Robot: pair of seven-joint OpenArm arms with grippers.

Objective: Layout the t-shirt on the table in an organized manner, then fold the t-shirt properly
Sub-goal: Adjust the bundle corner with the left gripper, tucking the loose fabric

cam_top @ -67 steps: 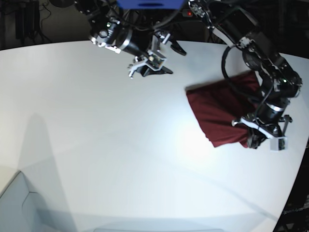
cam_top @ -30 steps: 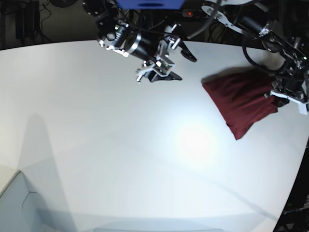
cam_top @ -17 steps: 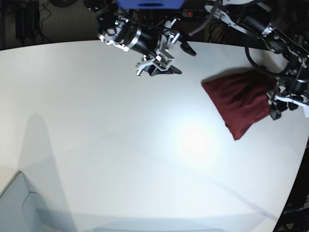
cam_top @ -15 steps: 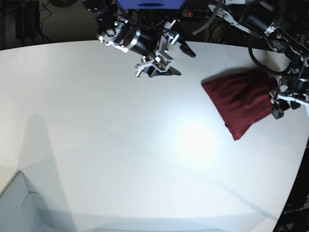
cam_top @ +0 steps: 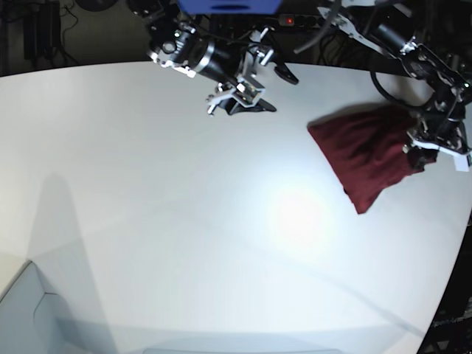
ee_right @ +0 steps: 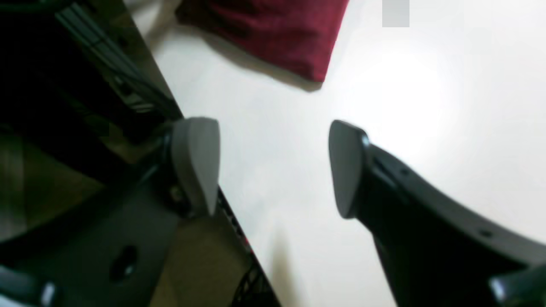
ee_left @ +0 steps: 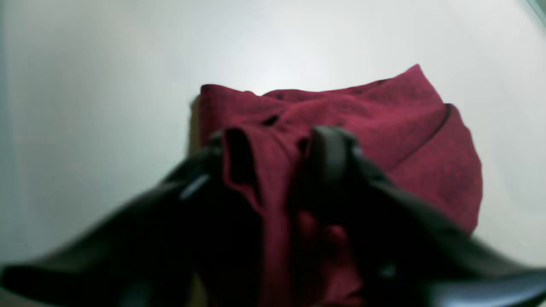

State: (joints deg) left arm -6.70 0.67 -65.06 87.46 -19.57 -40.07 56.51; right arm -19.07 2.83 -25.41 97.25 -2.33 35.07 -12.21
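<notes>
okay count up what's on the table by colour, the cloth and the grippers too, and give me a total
Maroon: 1, the t-shirt
Black: 2, the left gripper and the right gripper
White: 1, the table
Total: 4

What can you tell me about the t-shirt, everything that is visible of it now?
The t-shirt is plain dark maroon cloth, soft and wrinkled, with no print. It lies bunched in a folded heap, not spread out, on the white table near its right edge in the base view. The left hand has a fold of it between its fingers. Nothing else touches it.
</notes>
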